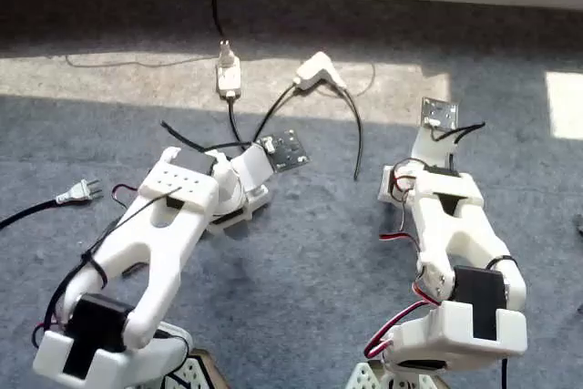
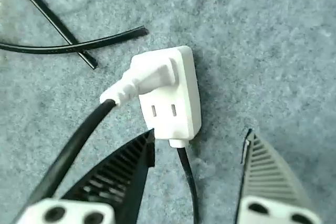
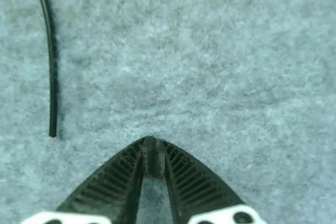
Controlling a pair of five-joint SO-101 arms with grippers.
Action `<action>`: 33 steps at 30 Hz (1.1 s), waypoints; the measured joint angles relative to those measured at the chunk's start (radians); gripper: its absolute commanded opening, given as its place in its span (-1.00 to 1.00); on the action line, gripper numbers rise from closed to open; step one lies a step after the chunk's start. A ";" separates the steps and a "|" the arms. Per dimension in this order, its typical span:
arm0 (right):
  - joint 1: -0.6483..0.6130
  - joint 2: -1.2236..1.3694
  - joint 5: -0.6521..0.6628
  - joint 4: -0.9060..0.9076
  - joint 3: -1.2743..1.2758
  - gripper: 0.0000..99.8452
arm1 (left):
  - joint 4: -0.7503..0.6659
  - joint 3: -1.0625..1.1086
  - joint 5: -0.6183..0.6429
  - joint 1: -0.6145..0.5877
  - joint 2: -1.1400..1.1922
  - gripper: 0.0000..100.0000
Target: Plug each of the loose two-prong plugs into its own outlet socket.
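The left tool [image 2: 200, 134] stands wide open, with nothing gripped between its fingers [image 2: 126, 177] (one black, one grey). Just past the fingertips a white outlet socket [image 2: 170, 103] lies flat on the grey-carpeted desk [image 2: 273, 35]. One pair of its slots faces up and is free. A white angled plug [image 2: 149, 74] on a thick black cable [image 2: 79, 145] is plugged into the socket beside those slots. A thinner black cord [image 2: 188, 182] leaves the socket's near end and runs back between the fingers.

The right tool [image 3: 150, 145] is closed with its tips touching and holds nothing. It hangs over the carpet, and a thin black cable end [image 3: 51, 124] lies off to one side.

In the high view, a loose two-prong plug [image 1: 80, 191] lies on the outer side of the left arm [image 1: 164, 225]. Its prongs point toward the arm, and it is well apart from both tools and from the right arm [image 1: 455, 225].
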 measured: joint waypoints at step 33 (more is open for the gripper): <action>0.000 0.000 0.000 -0.003 0.000 -0.99 | -0.029 -0.563 0.100 -0.057 0.422 -0.99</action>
